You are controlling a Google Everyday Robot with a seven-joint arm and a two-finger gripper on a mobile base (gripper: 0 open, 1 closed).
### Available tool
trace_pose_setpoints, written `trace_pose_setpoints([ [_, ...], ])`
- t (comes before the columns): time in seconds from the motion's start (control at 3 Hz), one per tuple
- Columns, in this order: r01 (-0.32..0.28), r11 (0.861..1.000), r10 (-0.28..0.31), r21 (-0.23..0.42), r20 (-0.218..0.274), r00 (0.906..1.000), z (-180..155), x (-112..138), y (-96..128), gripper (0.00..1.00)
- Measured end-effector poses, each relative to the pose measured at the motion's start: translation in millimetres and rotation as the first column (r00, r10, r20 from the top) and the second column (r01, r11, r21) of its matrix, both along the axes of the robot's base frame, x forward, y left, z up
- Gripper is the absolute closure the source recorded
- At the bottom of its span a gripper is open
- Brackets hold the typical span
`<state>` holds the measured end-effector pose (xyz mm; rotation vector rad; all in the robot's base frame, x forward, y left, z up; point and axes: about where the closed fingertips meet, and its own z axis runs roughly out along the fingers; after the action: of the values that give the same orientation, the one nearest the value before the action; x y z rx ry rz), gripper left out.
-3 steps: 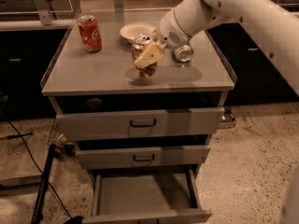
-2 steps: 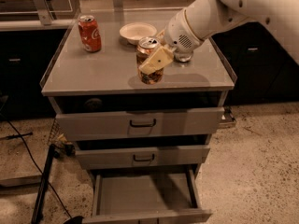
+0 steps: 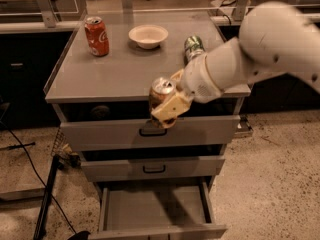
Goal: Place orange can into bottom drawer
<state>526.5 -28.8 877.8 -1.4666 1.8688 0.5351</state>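
Note:
My gripper (image 3: 167, 106) is shut on the orange can (image 3: 161, 93) and holds it in the air in front of the cabinet's top drawer, just past the front edge of the cabinet top. The can's silver top faces up and leans a little; the fingers (image 3: 172, 109) cover most of its body. The bottom drawer (image 3: 152, 209) stands pulled open below, its flat grey floor bare, well under the can.
On the cabinet top (image 3: 115, 69) stand a red can (image 3: 96, 35) at the back left, a white bowl (image 3: 148, 36) at the back middle and a green can (image 3: 194, 47) at the right. The two upper drawers (image 3: 150, 131) are nearly closed. A dark cable and stand (image 3: 47, 199) lie at the lower left.
The gripper has carried the orange can off the cabinet top, forward and down, out past the front edge to in front of the top drawer.

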Motion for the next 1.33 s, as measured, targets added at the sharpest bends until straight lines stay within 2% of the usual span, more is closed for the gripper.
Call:
trace_pose_setpoints([
  [0.33,-0.029,1.000,0.029,-0.010,0.032,0.9991,-44,-6,13,1.00],
  [0.67,-0.028,1.000,0.029,-0.012,0.037,0.9989,-48,-6,15,1.00],
  [1.0,-0.030,1.000,0.030,-0.009,0.029,0.9991,-65,-10,14,1.00],
  [1.33,-0.008,1.000,0.008,0.008,0.019,0.9998,-117,-22,-1,1.00],
])
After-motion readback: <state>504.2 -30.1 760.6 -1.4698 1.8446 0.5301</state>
